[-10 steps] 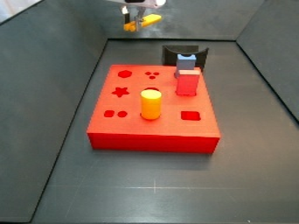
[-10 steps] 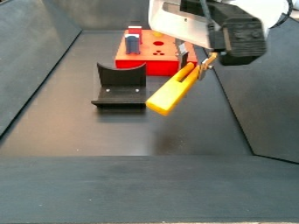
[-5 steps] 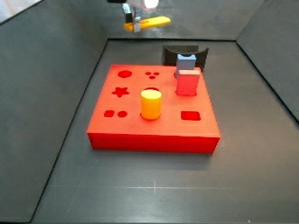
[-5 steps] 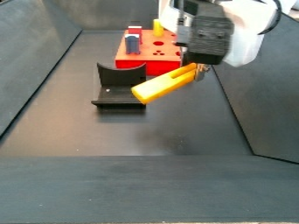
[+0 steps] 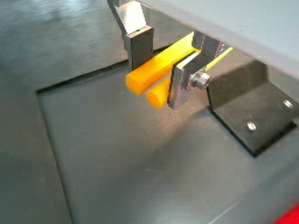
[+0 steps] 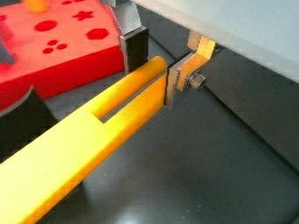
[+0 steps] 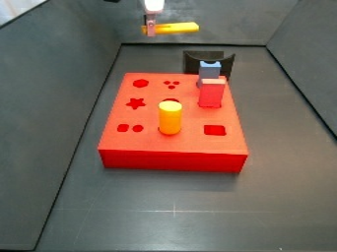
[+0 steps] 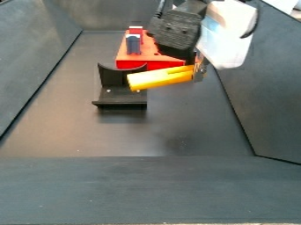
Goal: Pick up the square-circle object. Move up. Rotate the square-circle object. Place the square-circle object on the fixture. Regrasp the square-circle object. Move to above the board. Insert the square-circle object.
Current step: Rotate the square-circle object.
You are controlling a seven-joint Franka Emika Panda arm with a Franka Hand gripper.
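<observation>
The long slim yellow-orange bar-like peg [image 8: 161,78], the square-circle object, hangs in the air, lying close to level, clamped near one end between the flat silver fingers [image 5: 184,72] of the tool [image 5: 159,59]. In a wrist view a long slot shows cut into the peg's upper face [image 6: 103,124]. In a side view its free end reaches toward the small black open-fronted U-shaped fixture [image 8: 119,90], above it and not touching it. In a side view the peg [image 7: 172,28] sits high beyond the far edge of the large flat red square board [image 7: 171,120].

The step in hand looks like the turning of the peg, nearly done, with the set-down on the fixture next. To do it well, the peg should probably come fully level and square to the fixture's opening before any descent, since a skewed bar could catch a side wall. The grip sits far from the free end, so the long overhang may lever the peg in the pads; slow, smooth motion seems wise. Lowering straight down into the cradle and opening only once the peg rests there would leave it steady for regrasping.

On the board stand a short stubby yellow-orange cylinder [image 7: 170,117], a small red cuboid [image 7: 211,94] and, behind it, a blue-grey piece [image 7: 208,68], all well apart from the peg.
</observation>
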